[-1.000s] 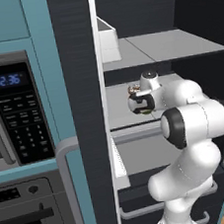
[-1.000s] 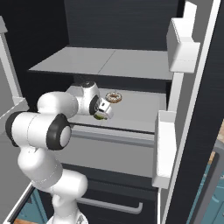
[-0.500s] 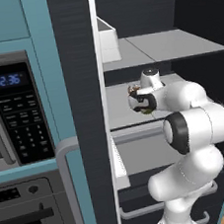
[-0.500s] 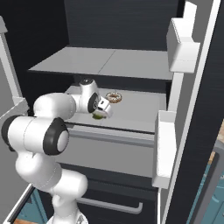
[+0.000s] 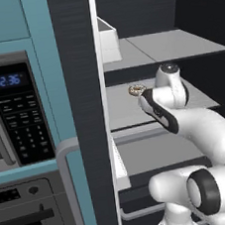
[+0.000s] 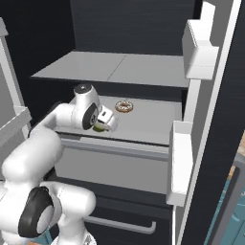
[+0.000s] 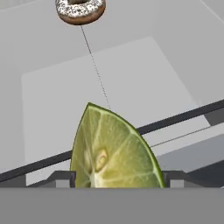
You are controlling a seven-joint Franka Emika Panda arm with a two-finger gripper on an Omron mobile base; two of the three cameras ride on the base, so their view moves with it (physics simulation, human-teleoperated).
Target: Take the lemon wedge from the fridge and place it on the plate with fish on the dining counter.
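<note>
Tool (image 6: 106, 122) clamped on the tiny yellow-green lemon wedge (image 7: 113, 151), by the grey fridge shelf's (image 6: 148, 124) front edge. Looks light, soft, probably slippery — best pinched across its flat cut faces.

Lemon wedge (image 7: 114, 153): moist, glossy pulp, smooth rind; fridge (image 6: 143, 28) walls matt dark, shelf (image 7: 131, 83) smooth matt grey; doughnut (image 7: 80, 9) brown, speckled white; microwave (image 5: 16, 121) panel glossy black.

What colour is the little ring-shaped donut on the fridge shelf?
The ring-shaped donut is tan-brown, with a white-speckled top. The hand view shows it best.
</note>
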